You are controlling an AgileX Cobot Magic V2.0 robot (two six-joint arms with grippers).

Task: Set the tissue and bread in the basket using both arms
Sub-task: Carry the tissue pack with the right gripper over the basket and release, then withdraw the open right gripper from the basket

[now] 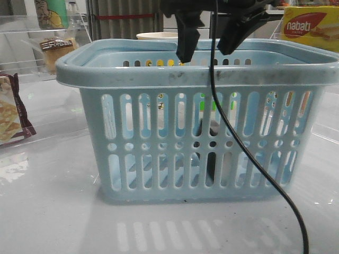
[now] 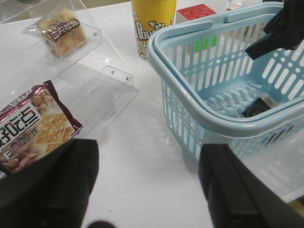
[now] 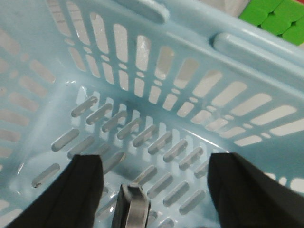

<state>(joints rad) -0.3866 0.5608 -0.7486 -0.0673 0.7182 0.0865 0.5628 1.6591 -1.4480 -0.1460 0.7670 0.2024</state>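
The light-blue basket (image 1: 159,74) stands mid-table. My right gripper (image 1: 205,52) hangs open and empty just above its rim; in the right wrist view it (image 3: 156,164) looks down at the slotted floor. The dark tissue packet (image 3: 134,209) lies inside on the basket floor, below the open jaws; it also shows in the left wrist view (image 2: 259,105) and through the slots (image 1: 211,131). The wrapped golden-brown bread (image 2: 61,32) sits on a clear shelf, far left (image 1: 55,48). My left gripper (image 2: 147,190) is open and empty over bare table, left of the basket (image 2: 199,95).
A brown-edged cracker packet (image 2: 33,128) lies at the left (image 1: 10,114). A clear acrylic stand (image 2: 99,71) holds the bread. A yellow popcorn cup (image 2: 152,23) and a red cube (image 2: 194,12) stand behind the basket. A yellow nabati box (image 1: 310,26) is back right.
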